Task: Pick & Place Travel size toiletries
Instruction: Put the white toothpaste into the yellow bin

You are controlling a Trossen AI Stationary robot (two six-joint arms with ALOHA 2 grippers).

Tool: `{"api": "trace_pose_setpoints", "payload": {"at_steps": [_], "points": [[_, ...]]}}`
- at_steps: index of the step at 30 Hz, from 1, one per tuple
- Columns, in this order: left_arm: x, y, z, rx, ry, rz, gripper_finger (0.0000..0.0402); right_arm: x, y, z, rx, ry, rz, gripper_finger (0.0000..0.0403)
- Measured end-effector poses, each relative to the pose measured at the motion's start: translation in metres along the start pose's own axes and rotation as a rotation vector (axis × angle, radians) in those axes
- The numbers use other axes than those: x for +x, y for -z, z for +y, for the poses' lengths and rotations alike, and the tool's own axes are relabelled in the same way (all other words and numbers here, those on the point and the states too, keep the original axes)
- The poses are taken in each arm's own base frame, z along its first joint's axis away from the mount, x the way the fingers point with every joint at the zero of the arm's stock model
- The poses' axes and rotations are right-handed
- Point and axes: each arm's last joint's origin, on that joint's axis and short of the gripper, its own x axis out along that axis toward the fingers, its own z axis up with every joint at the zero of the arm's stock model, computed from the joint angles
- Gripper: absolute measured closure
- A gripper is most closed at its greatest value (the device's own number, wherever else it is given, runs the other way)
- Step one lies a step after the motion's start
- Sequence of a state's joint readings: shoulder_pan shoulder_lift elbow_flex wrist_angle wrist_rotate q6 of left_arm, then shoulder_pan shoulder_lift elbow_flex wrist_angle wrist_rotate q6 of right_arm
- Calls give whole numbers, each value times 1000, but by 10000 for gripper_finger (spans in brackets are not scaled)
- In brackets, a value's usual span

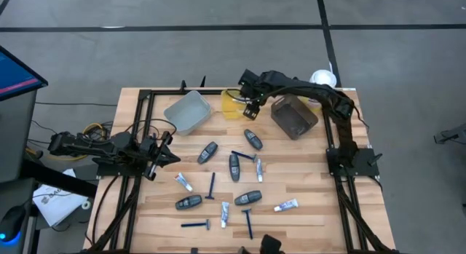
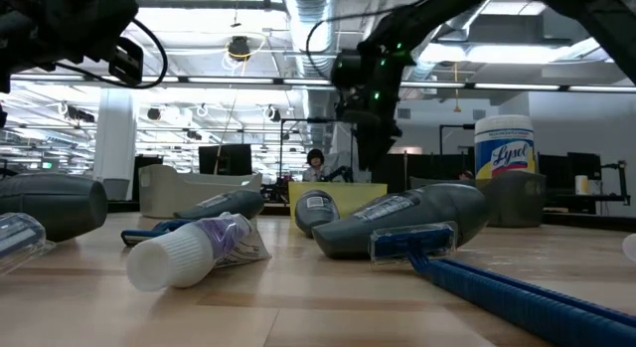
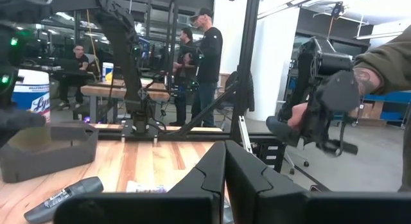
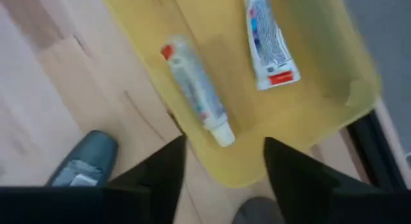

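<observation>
Yellow bin, two mini tubes inside, right-wrist view only.

The wooden table stands on a grey floor crossed by dark lines. At nine o'clock of the table sits a monitor. Beyond it, ceiling strip lights glow over an open workshop. Two people stand by a second wooden bench; another person sits behind.
</observation>
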State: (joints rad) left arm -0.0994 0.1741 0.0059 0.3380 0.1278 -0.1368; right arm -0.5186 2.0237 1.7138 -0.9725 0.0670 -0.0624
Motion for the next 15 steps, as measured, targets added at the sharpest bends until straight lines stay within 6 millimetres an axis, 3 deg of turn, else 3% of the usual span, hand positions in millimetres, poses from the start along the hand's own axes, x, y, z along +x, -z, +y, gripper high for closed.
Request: {"api": "trace_pose_setpoints", "payload": {"at_steps": [4,10,15], "points": [[0,0,0,0,1,-1,401,-43,11,3,-19,-65,-32,147],[0,0,0,1,1,-3,401,-132,47,29,130,-117,-106,152],[0,0,0,1,0,-4,401,-177,82,67,282,-109,-100,158]]}}
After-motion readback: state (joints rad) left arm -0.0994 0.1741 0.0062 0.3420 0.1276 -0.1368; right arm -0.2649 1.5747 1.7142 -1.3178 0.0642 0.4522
